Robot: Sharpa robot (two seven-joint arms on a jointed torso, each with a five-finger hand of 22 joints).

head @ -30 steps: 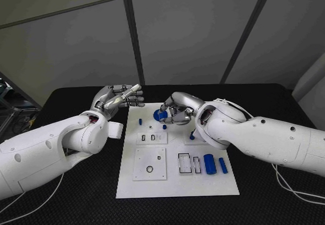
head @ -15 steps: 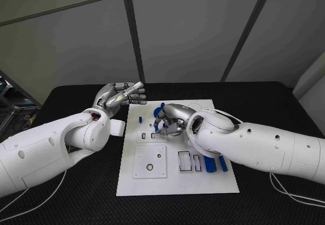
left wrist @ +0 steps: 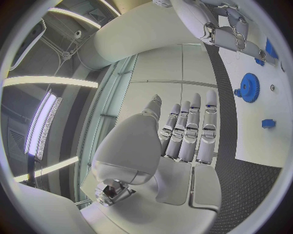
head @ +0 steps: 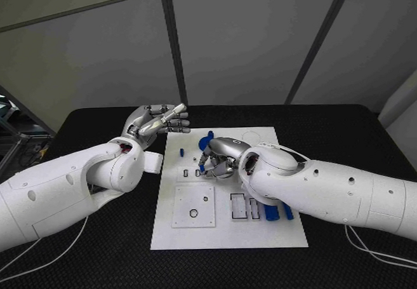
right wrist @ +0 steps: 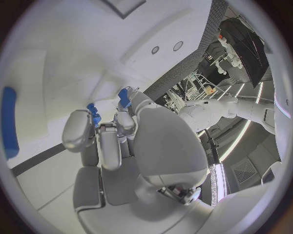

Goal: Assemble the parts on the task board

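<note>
The white task board (head: 230, 236) lies in the middle of the black table. My right hand (head: 218, 159) is low over the board's middle, fingers curled, pinching a small blue part (head: 203, 161) just above the small slots. The same small blue part (right wrist: 93, 113) sits at the fingertips in the right wrist view. A blue gear (head: 204, 143) stands on the board just beyond that hand, and the gear (left wrist: 248, 87) shows again in the left wrist view. My left hand (head: 157, 123) is raised off the board's far left corner, fingers straight and side by side, holding nothing.
Two blue cylinders (head: 268, 210) (head: 286, 212) lie at the board's near right beside long black-edged slots (head: 237, 207). A small blue peg (head: 181, 153) stands near the left edge. A black-edged round hole is in the square plate at the near left.
My right hand has drawn back from the blue gear toward the middle of the board, carrying a small blue part. The left hand has stayed raised, hardly moving.
</note>
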